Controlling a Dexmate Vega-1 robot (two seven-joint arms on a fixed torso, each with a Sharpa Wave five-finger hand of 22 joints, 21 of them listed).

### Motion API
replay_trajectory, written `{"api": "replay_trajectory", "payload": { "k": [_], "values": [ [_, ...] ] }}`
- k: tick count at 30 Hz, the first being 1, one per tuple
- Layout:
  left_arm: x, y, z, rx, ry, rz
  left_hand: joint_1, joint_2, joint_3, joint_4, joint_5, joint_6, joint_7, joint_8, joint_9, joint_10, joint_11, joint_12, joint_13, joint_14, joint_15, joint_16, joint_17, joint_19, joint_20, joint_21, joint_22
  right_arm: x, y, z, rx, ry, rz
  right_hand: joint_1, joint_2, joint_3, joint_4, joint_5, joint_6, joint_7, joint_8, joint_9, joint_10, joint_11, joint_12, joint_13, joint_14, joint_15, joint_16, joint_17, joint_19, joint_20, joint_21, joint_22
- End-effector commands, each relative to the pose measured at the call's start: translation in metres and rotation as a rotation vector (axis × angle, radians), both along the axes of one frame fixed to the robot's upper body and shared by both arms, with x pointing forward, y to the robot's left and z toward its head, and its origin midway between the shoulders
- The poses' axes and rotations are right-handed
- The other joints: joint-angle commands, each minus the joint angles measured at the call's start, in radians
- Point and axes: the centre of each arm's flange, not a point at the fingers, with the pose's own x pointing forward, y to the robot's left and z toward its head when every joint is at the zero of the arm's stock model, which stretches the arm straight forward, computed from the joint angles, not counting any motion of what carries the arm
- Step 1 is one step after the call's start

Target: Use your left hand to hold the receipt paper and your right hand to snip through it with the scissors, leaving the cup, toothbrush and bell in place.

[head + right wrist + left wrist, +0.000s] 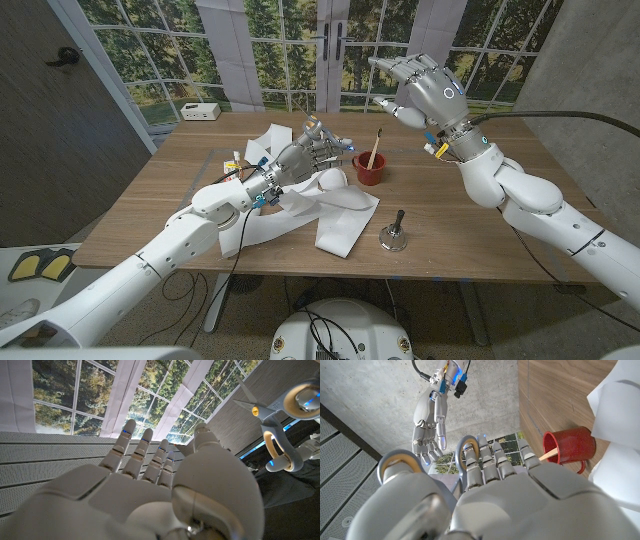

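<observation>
Table: one wooden table (480,255), seen from the head view.
Receipt paper: one long white strip (340,225), crumpled and looping across the table's middle, running from far left toward the near right.
Left hand: (305,155) is raised over the paper near the table's middle, fingers partly curled; whether it pinches the paper I cannot tell.
Right hand: (420,85) is raised well above the table's far right, fingers spread apart.
Scissors: one pair (280,420), pale handles with yellow-lined loops, held by the left hand, seen in the right wrist view.
Cup: one red cup (369,168), just right of the left hand.
Toothbrush: one, wooden (375,148), standing tilted in the cup.
Bell: one small metal bell (391,234), near the table's near edge, beside the paper's end.
</observation>
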Motion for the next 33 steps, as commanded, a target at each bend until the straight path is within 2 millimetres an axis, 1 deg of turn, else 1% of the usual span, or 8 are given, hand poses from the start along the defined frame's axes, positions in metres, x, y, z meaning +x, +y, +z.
{"api": "replay_trajectory", "payload": {
  "k": [1, 10, 13, 17, 21, 28, 33],
  "values": [
    [-0.003, 0.005, -0.008, -0.018, 0.0, 0.014, -0.002, 0.009, -0.003, -0.001, 0.007, 0.001, 0.006, 0.007, 0.003, 0.017, -0.003, -0.001, 0.006, 0.01, 0.003, 0.006, 0.001, 0.005, 0.002, 0.0, 0.003, 0.002, -0.003, -0.003, -0.012, 0.016, -0.016, -0.009, 0.0, -0.003, -0.003, 0.007, -0.003, -0.001, 0.001, 0.001, -0.004, 0.002, 0.003, -0.001, -0.002, -0.164, 0.009, -0.001, 0.003, 0.005, -0.005, 0.0],
    [-0.005, 0.015, -0.01, -0.019, 0.007, 0.004, 0.004, 0.015, -0.004, -0.003, 0.011, 0.004, 0.003, 0.01, 0.005, 0.022, -0.003, -0.001, 0.009, 0.013, 0.001, 0.006, 0.0, 0.006, 0.002, -0.002, 0.003, 0.001, 0.005, -0.001, -0.009, 0.026, -0.034, -0.01, 0.0, -0.004, -0.004, 0.007, -0.005, -0.001, 0.001, 0.001, -0.004, 0.001, 0.004, -0.003, -0.002, -0.163, 0.011, -0.002, 0.005, 0.006, -0.01, 0.0],
    [-0.01, 0.018, -0.012, -0.021, 0.007, 0.007, 0.006, 0.017, -0.004, -0.003, 0.013, 0.003, 0.002, 0.011, 0.005, 0.022, -0.004, -0.002, 0.01, 0.013, 0.0, 0.006, -0.001, 0.007, 0.002, -0.003, 0.003, 0.001, 0.009, -0.001, -0.009, 0.035, -0.03, -0.01, 0.001, -0.004, -0.005, 0.007, -0.009, 0.001, 0.0, 0.001, -0.003, 0.001, 0.005, -0.004, -0.002, -0.164, 0.012, -0.002, 0.007, 0.007, -0.012, 0.0],
    [-0.019, 0.023, -0.017, -0.023, 0.015, 0.012, 0.009, 0.02, -0.004, -0.004, 0.014, 0.003, 0.001, 0.012, 0.006, 0.022, -0.005, -0.003, 0.011, 0.013, -0.001, 0.006, -0.001, 0.007, 0.002, -0.004, 0.003, 0.001, 0.013, -0.002, -0.007, 0.038, -0.03, -0.016, 0.0, -0.007, -0.003, 0.006, -0.016, 0.001, -0.002, 0.001, 0.001, 0.0, 0.007, -0.005, -0.006, -0.157, 0.014, -0.002, 0.009, 0.01, -0.016, 0.0],
    [-0.024, 0.029, -0.021, -0.019, 0.018, 0.021, 0.011, 0.022, -0.004, -0.005, 0.015, 0.003, 0.001, 0.012, 0.007, 0.022, -0.006, -0.004, 0.012, 0.014, 0.0, 0.006, -0.001, 0.008, 0.002, -0.005, 0.003, 0.002, 0.016, -0.003, -0.016, 0.038, -0.033, -0.014, 0.004, -0.007, -0.005, 0.007, -0.023, 0.001, -0.002, 0.0, 0.01, -0.002, 0.011, -0.007, -0.019, -0.162, 0.013, -0.001, 0.006, 0.015, -0.023, 0.0],
    [-0.025, 0.033, -0.023, -0.006, 0.031, 0.023, 0.014, 0.025, -0.005, -0.005, 0.017, 0.006, -0.001, 0.015, 0.008, 0.026, -0.008, -0.004, 0.014, 0.017, 0.0, 0.006, -0.002, 0.008, 0.002, -0.006, 0.003, 0.01, 0.018, -0.006, -0.018, 0.058, -0.041, -0.013, 0.003, -0.008, -0.009, 0.008, -0.027, 0.004, -0.002, 0.0, 0.019, -0.004, 0.015, -0.008, -0.027, -0.164, 0.014, -0.001, 0.003, 0.014, -0.032, 0.001],
    [-0.025, 0.033, -0.025, -0.015, 0.04, 0.02, 0.017, 0.027, -0.006, -0.007, 0.018, 0.006, -0.001, 0.015, 0.009, 0.029, -0.007, -0.004, 0.015, 0.018, -0.002, 0.006, -0.003, 0.009, 0.002, -0.007, 0.003, 0.02, 0.018, -0.008, -0.028, 0.079, -0.049, -0.009, 0.003, -0.008, -0.013, 0.008, -0.029, 0.002, 0.0, 0.0, 0.02, -0.005, 0.015, -0.01, -0.039, -0.165, 0.012, -0.002, -0.006, 0.001, -0.041, 0.001]
  ]
}}
